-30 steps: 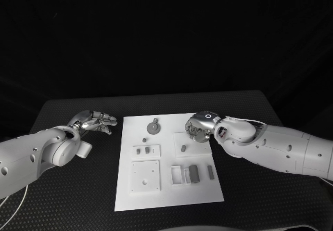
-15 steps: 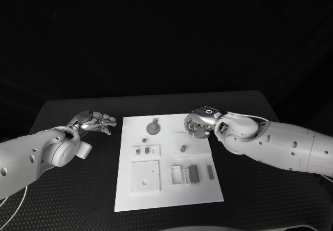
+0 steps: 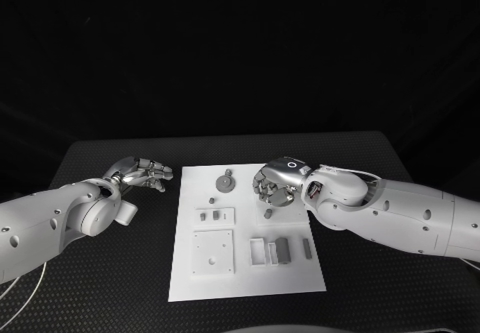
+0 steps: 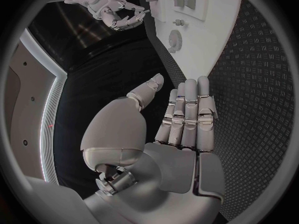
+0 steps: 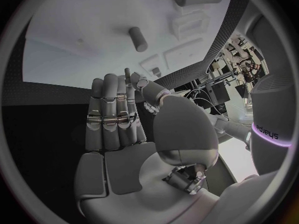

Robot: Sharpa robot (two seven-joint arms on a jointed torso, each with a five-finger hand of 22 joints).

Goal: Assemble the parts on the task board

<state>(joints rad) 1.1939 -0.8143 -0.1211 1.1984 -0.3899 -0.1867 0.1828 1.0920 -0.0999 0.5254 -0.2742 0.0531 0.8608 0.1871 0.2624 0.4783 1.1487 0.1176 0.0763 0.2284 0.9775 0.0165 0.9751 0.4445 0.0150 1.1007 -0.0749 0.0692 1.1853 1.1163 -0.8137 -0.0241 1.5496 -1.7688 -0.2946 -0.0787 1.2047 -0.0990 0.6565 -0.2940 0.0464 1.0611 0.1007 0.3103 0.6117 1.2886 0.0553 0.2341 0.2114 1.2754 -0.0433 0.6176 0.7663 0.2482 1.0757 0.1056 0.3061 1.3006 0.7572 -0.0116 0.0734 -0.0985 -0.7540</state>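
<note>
This is a robotics lab or test cell rather than a home or shop. A black table with a fine studded, non-slip surface fills the head view, and black backdrop closes off everything behind it from nine o'clock round to three o'clock. At the table's centre lies a white task board with machined recesses and small grey parts, a bench fixture for dexterity trials. In the right wrist view, at about three o'clock, metal racks with cables and equipment stand in a bright room. The left wrist view shows a pale wall panel with a lit strip.
</note>
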